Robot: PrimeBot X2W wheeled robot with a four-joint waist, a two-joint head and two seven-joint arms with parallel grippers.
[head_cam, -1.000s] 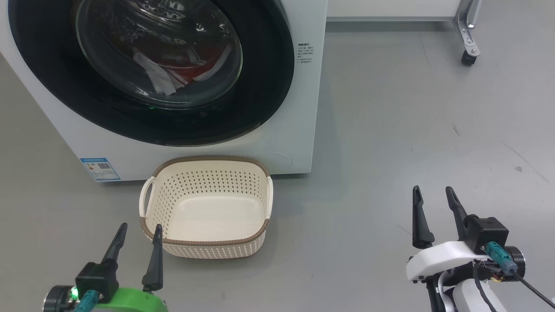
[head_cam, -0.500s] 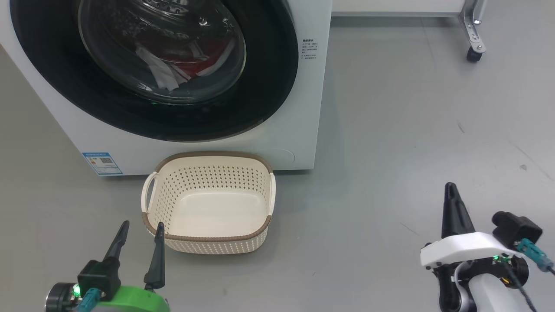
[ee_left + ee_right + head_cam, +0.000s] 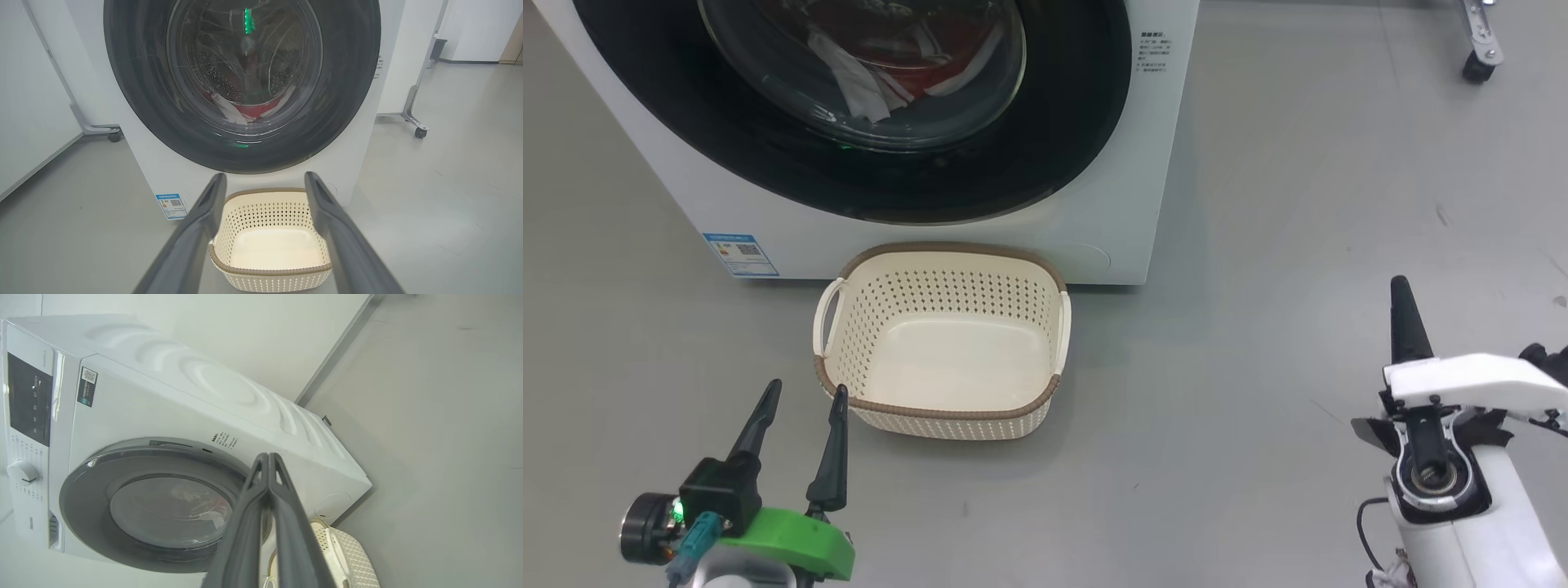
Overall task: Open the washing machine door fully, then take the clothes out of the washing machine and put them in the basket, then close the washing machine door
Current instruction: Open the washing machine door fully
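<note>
Glossy black-rimmed, clear glass washing machine door [image 3: 1078, 122], smooth white washing machine [image 3: 1152, 163], perforated cream plastic basket [image 3: 947, 294], red cloth clothes [image 3: 956, 73], matt grey floor [image 3: 1298, 245]

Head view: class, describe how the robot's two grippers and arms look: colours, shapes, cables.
Left gripper: two long, dark, tapering fingers on a black block, bright green housing, teal plug, small green light. Right gripper: same dark fingers, white housing, white forearm with a round black joint and thin black cable.
</note>
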